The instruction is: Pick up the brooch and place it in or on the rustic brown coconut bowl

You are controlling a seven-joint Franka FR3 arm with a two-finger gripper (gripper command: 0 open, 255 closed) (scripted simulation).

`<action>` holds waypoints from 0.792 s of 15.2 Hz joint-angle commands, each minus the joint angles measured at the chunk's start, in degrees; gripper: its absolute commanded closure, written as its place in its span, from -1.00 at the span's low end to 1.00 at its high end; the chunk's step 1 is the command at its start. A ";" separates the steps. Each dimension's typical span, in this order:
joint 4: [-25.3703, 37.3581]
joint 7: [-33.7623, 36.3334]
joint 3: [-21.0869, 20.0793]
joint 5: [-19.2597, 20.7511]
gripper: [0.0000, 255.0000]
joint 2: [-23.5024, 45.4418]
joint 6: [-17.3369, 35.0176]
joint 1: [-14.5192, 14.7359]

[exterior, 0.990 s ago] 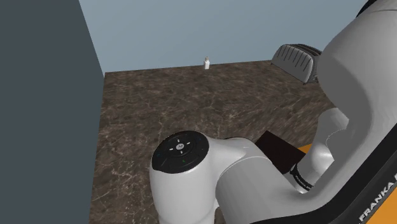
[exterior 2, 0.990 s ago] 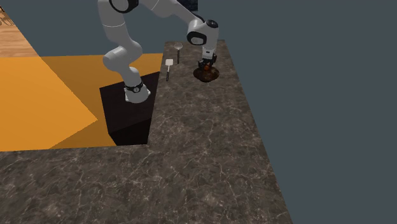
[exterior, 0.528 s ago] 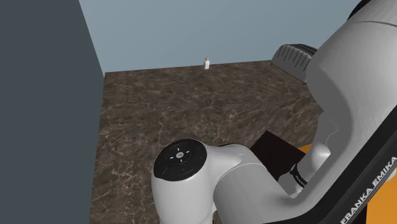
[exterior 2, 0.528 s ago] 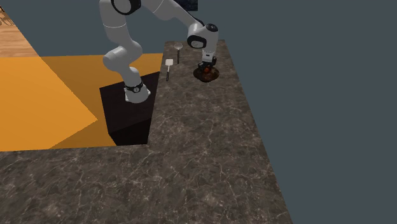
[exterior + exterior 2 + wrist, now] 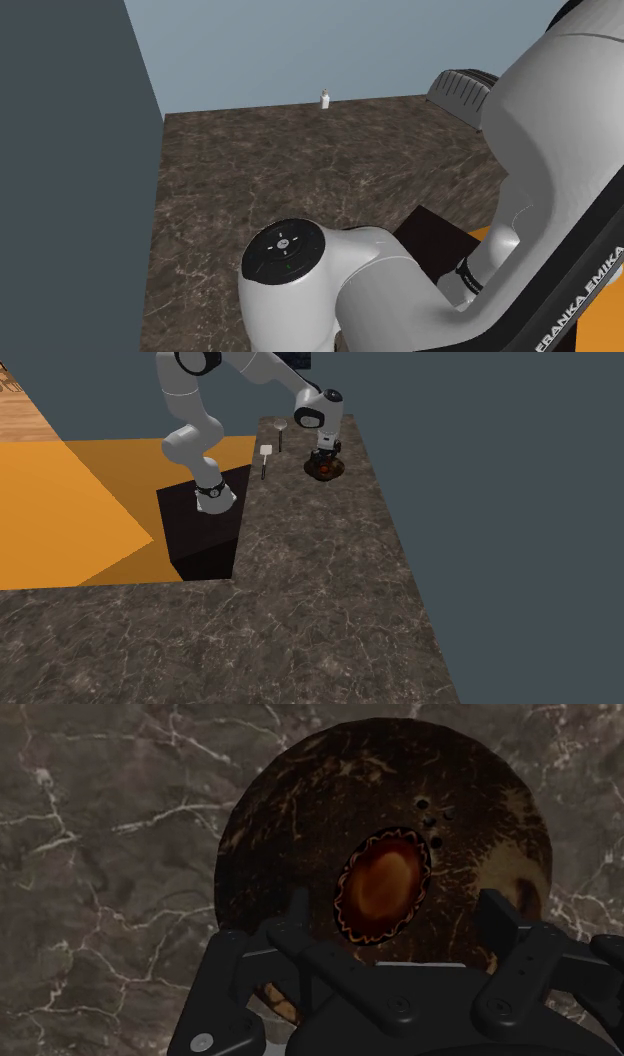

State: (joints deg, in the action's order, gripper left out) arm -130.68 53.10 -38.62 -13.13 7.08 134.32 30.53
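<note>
- Gripper (image 5: 398, 919) over the bowl (image 5: 300, 814), pointing down into it. Fingers (image 5: 288, 939) stand wide apart with nothing between them; nothing is held.
- Brooch (image 5: 385, 886): amber oval with a dark, scalloped gold edge. It lies flat on the inner floor of the bowl, near the middle. It is clear of both fingers, just beyond their tips.
- Bowl: dark brown with a rough, mottled inside. The brooch is its sole content. A few small dark holes sit in the floor just beside the brooch.
- Second exterior view: bowl (image 5: 327, 472) sits on the dark veined surface (image 5: 320, 602), near its far end and close to its right edge. Gripper (image 5: 322, 456) is directly above it, low. Brooch (image 5: 323, 466) shows as a reddish spot inside.
- Two pale stemmed items (image 5: 266, 453) stand near the far corner, on that view's left of the bowl. They are possibly upright utensils, too small to identify.
- Stand (image 5: 200, 532), a dark box, sits against the surface's left edge in that view.
- Shoulder view: a small white bottle (image 5: 325, 98) stands at the surface's far edge, against the wall.
</note>
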 commanded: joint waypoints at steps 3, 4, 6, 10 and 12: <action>1.37 -1.23 0.02 -1.60 -1.00 -2.99 -4.11 -0.93; 2.17 -1.75 0.15 -2.26 -1.00 -4.36 -6.17 -1.31; 2.86 -2.12 0.33 -2.71 -1.00 -5.37 -7.79 -1.56; 2.86 -2.12 0.34 -2.71 -1.00 -5.37 -7.79 -1.55; 2.86 -2.12 0.34 -2.71 -1.00 -5.37 -7.79 -1.55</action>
State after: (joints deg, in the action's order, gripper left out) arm -127.82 50.98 -38.29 -15.84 1.71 126.54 28.98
